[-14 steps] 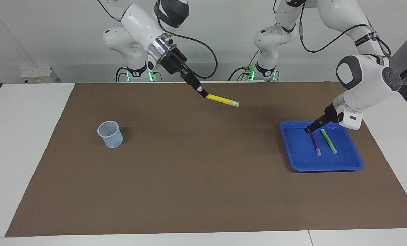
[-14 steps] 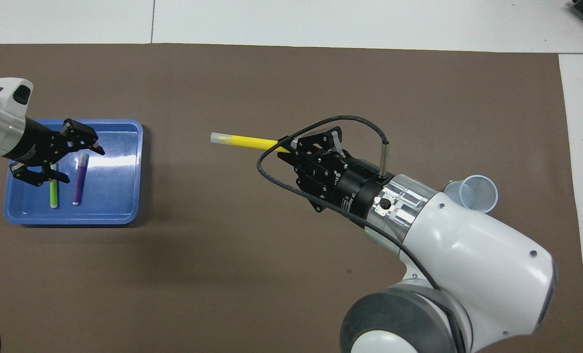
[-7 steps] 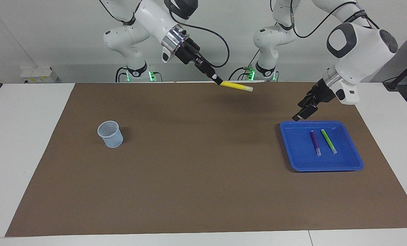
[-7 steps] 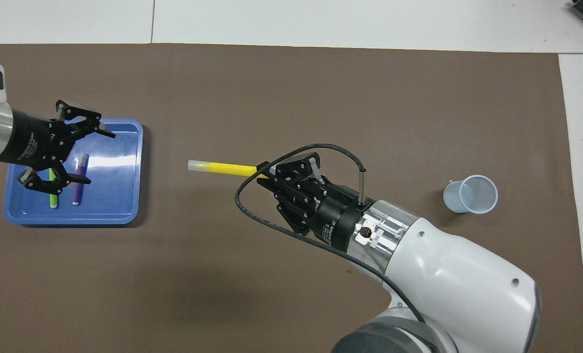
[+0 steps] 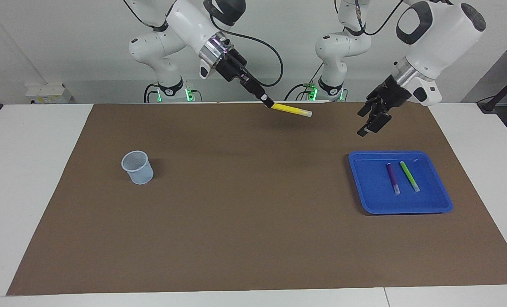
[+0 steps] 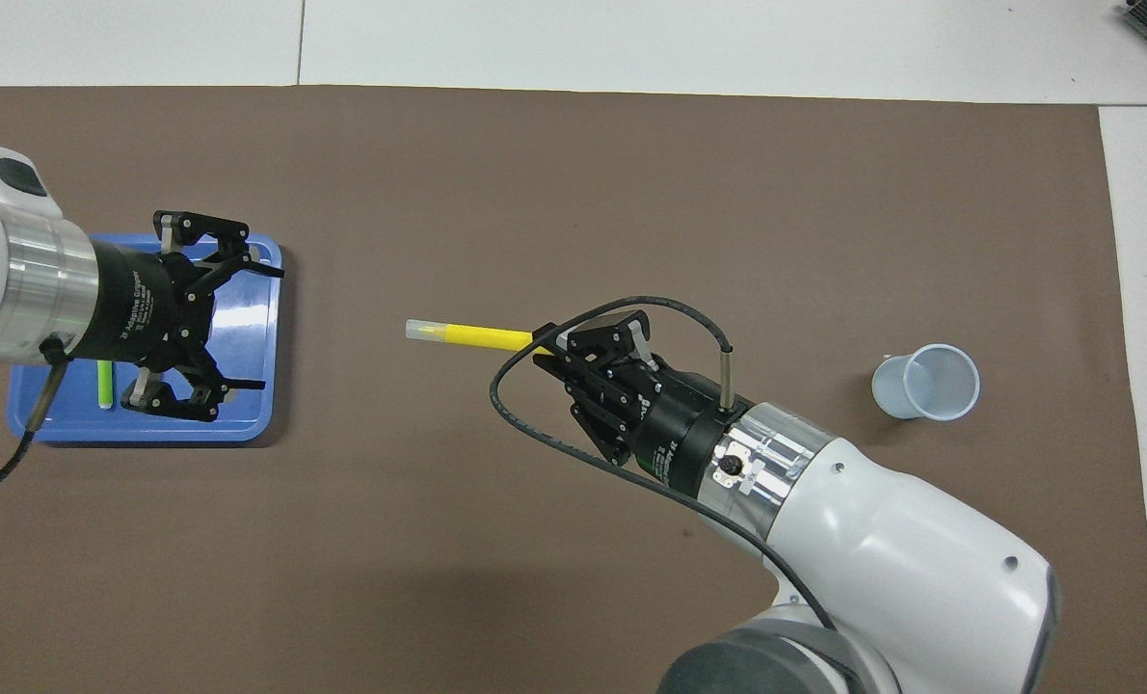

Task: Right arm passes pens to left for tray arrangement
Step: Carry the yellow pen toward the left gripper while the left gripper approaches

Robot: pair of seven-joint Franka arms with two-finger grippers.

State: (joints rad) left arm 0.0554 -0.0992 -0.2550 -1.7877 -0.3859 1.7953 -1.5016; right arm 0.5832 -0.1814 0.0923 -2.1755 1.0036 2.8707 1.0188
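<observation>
Above the middle of the brown-covered counter [image 5: 253, 238], the right claw [image 5: 269, 103] pinches the dark end of the yellow marker pen [image 5: 292, 109], holding it clear of the surface. The pen's long axis runs along the counter's length, dipping slightly, its pale cap pointing toward the left arm's end. Over the tray's nearer edge, the left claw [image 5: 370, 120] hangs in the air with fingers spread and nothing in them, aimed toward the offered pen but well apart from it. Two of three pens look delivered: the purple pen [image 5: 392, 178] and the green pen [image 5: 409, 176] lie side by side in the blue tray [image 5: 407, 207], pale ends pointing away from the robots. Left to do, by this reckoning: the handover and placing of the yellow pen. A pale mesh cup [image 5: 138, 167] stands toward the right arm's end.
</observation>
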